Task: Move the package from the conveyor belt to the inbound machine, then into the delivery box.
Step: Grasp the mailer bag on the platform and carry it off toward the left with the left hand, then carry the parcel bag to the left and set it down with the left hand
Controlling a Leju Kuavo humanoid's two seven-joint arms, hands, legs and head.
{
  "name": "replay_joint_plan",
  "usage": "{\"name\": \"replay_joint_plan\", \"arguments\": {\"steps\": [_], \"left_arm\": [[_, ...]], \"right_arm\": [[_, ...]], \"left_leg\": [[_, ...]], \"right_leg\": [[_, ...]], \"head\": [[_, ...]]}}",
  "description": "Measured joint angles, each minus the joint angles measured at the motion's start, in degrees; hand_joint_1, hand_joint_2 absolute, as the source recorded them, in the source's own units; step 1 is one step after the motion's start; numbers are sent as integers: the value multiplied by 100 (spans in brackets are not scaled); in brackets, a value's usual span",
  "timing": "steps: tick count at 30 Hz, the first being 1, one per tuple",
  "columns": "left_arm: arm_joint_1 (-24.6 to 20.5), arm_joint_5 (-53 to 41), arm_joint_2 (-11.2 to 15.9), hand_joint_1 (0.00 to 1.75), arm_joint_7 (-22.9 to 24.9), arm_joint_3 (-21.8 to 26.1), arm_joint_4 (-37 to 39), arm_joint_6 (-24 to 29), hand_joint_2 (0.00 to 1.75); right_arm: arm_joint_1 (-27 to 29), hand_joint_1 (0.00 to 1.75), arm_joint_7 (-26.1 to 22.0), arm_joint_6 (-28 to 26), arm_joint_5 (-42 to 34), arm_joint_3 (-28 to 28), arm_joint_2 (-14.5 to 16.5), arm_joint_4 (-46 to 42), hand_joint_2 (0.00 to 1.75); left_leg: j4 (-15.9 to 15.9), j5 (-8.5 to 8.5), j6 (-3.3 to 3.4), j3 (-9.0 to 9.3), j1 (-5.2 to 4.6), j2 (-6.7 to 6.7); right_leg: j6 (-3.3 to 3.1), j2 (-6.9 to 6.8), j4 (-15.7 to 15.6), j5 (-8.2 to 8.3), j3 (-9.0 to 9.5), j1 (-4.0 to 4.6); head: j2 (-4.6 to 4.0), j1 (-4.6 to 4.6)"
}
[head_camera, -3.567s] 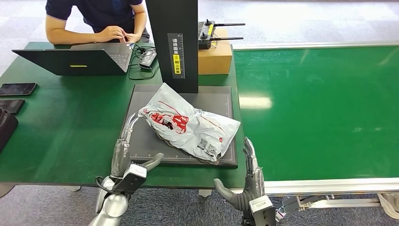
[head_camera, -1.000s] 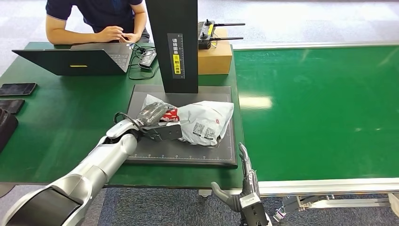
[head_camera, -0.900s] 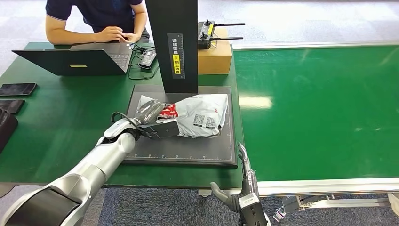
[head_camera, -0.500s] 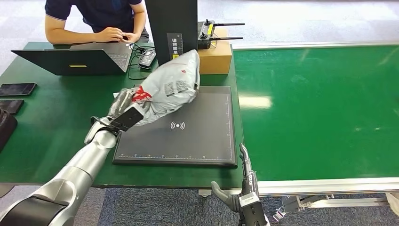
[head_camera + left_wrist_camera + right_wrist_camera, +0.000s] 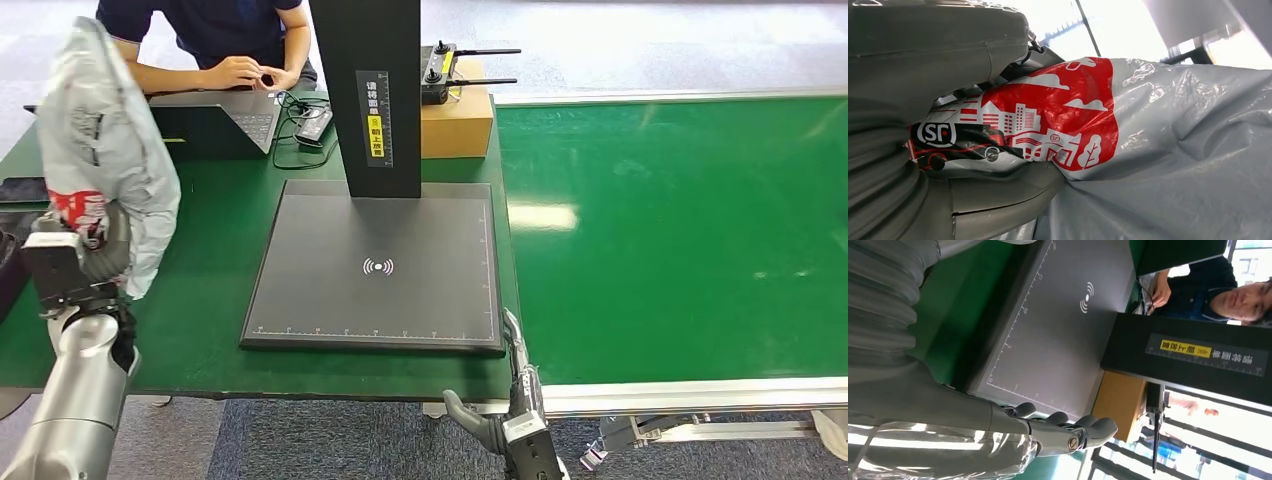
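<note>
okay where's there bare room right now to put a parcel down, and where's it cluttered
The scanner pad lies bare in front of its black column. The conveyor belt beside it is bare too. Crowded: the table's far edge, with laptop, cables and cardboard box, and the left side, where the left hand holds the package.

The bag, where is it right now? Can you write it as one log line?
stage: carrying | bag: lifted, held by left hand, left of scanner pad | right hand: holds nothing, at table edge
</note>
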Motion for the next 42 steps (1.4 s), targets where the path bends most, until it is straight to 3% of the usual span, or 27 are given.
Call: {"name": "replay_joint_plan", "arguments": {"steps": [5, 9, 10, 13, 14, 17, 21, 30, 33, 38, 42], "left_arm": [[-185, -180, 176, 175, 37, 750, 335, 769, 175], [-490, -1136, 295, 173, 545, 1251, 957, 1386, 175], [-569, -1535, 307, 141, 712, 1425, 1093, 1440, 175], [-779, -3005, 292, 12, 1238, 2050, 1331, 1471, 175], [-842, -3475, 277, 0, 1413, 2266, 1376, 1475, 175], [-1030, -4353, 218, 0, 1799, 2812, 1537, 1478, 175], [-1239, -4739, 137, 0, 1932, 3185, 1853, 1478, 175], [-1512, -5211, -86, 0, 2222, 3148, 2391, 852, 175], [-1521, -5025, -203, 0, 1933, 3059, 2420, 496, 175], [-1453, -4220, -447, 0, 1122, 2909, 2361, -527, 175], [-977, -2984, -721, 0, 483, 2391, 1785, -1195, 175]], "right_arm": [[18, 0, 0, -2, 15, -13, 4, -4, 175], [31, 0, 0, 14, 81, -31, 16, -4, 175], [31, 0, 0, 29, 95, -35, 22, -4, 175], [29, 0, 0, 86, 124, -45, 40, -4, 175], [28, 0, 0, 102, 136, -46, 46, -4, 175], [19, 0, 0, 124, 169, -50, 63, -3, 175], [5, 0, 0, 155, 185, -53, 88, 5, 175], [10, 0, 0, 215, 205, -171, 139, 11, 175], [12, 0, 0, 216, 222, -215, 154, 11, 175], [27, 0, 0, 203, 236, -295, 185, 11, 175], [55, 0, 0, 171, 197, -328, 185, 11, 175]], "left_leg": [[0, 1, 0, 2, 0, -2], [1, 2, 0, 2, 0, -3], [1, 2, 0, 2, 0, -2], [1, 2, -1, 2, 0, 0], [1, 1, -1, 2, 0, 1], [1, 1, 0, 2, 0, 0], [2, 1, 0, 2, -1, -1], [5, 1, 0, 3, -2, 0], [5, 1, 0, 3, -2, 0], [5, 1, 0, 2, -2, 0], [5, -1, 1, 2, -3, 0]], "right_leg": [[0, -3, 0, 1, 2, 0], [-1, -4, 0, 1, 2, 1], [-1, -3, 0, 2, 1, 1], [-2, -1, 0, 2, 0, 2], [-2, -1, 0, 2, 0, 2], [-2, -2, 0, 1, 0, 1], [-1, -3, -1, 2, 1, 0], [1, -1, -1, 5, 1, -2], [1, -2, -1, 4, 1, -2], [1, 0, -1, 4, 1, -3], [2, 1, -1, 4, 1, -4]], "head": [[0, -1], [0, 0], [0, 0], [0, 0], [0, 0], [0, 1], [0, 0], [0, 0], [0, -1], [0, 0], [0, 1]]}}
